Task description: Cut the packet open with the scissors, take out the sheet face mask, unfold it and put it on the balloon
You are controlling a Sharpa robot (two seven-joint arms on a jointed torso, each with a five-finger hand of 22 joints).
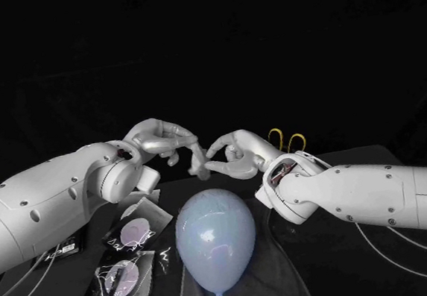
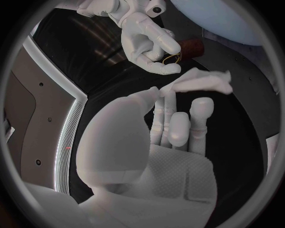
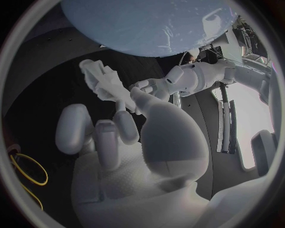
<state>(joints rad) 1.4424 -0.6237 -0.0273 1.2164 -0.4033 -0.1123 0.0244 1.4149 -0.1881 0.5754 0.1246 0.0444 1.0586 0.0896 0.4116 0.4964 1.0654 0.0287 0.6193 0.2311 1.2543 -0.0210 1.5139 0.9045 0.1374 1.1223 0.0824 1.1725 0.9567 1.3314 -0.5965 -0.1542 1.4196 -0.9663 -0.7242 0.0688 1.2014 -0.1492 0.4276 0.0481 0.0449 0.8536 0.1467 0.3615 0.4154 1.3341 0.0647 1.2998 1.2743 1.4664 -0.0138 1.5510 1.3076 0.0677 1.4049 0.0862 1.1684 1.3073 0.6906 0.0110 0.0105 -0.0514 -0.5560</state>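
Crumpled white mask; inflated blue balloon

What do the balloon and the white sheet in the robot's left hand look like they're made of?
The balloon looks like thin rubber: pale blue, smooth, glossy, with soft highlights and a knotted neck. The sheet pinched by the left hand looks like soft matte white fabric or fibre, crumpled in limp folds; whether it is wet I cannot tell.

Head above; wrist cameras seemingly close
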